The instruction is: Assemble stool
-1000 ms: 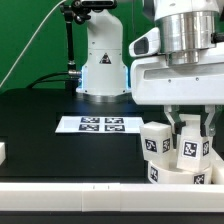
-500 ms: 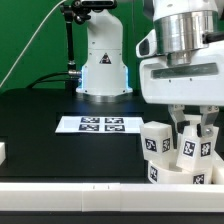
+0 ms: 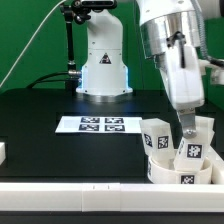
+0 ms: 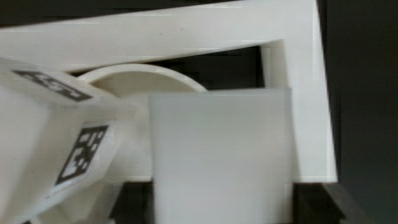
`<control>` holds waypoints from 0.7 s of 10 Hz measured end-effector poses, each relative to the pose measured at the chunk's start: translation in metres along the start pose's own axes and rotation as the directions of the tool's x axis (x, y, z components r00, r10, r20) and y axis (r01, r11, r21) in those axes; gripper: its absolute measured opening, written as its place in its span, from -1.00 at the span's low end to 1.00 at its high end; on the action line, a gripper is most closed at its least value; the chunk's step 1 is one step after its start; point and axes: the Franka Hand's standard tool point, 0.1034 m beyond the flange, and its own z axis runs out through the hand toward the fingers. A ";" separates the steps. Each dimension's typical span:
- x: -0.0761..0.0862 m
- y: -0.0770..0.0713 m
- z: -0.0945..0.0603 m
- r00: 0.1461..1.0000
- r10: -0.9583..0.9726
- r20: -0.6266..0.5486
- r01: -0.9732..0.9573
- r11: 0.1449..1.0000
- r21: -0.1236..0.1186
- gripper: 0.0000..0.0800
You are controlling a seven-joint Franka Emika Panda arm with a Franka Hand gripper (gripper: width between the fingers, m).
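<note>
On the black counter (image 3: 60, 150), toward the exterior view's right, the round seat (image 3: 168, 172) of the stool is seen with three tagged legs (image 3: 156, 137) standing upright on it. One leg (image 3: 190, 150) is pinched by the tilted pincer (image 3: 188, 132). One marker board (image 3: 100, 125) lies apart, near the arm's white base (image 3: 103, 65). A white rail (image 3: 70, 196) borders the front edge.

Hand (image 3: 190, 128) tilted, closed on upright leg (image 3: 190, 150) atop seat (image 3: 170, 172) – 2nd leg (image 3: 155, 135) beside – marker board (image 3: 100, 125) behind.
</note>
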 end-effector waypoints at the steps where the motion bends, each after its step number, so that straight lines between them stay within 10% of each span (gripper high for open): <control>1: -0.002 0.002 0.001 0.993 0.115 0.008 -0.115 0.993 -0.004 -0.15; 7: -0.003 0.003 0.002 0.915 0.402 0.017 -0.402 0.915 -0.009 -0.15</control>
